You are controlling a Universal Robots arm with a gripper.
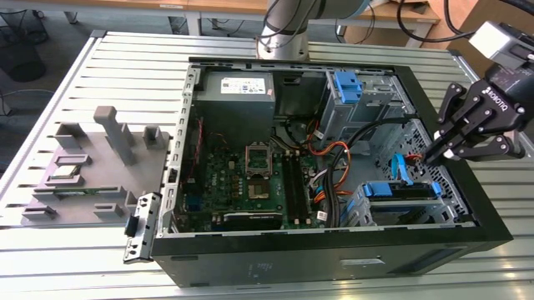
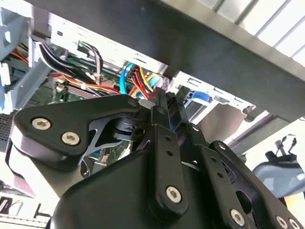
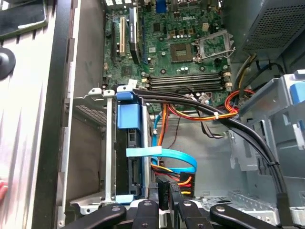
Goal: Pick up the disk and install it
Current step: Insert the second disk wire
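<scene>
Gripper [image 1: 439, 152] hung over case edge at exterior view's right, fingertips nearly together, nothing in them. Just beside it, disk [image 1: 403, 191] sat in drive cage w/ blue carrier [image 3: 129, 116], blue cable [image 3: 164, 154] alongside. Farther in: motherboard [image 1: 250, 178], then grey PSU [image 1: 237, 88].

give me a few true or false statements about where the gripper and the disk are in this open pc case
1. The gripper hangs over the side of the computer case at the exterior view's right. True.
2. The disk lies on the grey fixture tray outside the case. False: its blue carrier sits in the drive cage inside the case.
3. The gripper holds the disk in the air. False: nothing is between its fingers.
4. A light blue flat cable runs beside the disk's blue carrier in the first wrist view. True.
5. The motherboard is covered by a side panel. False: the case is open and the board is exposed.
</scene>
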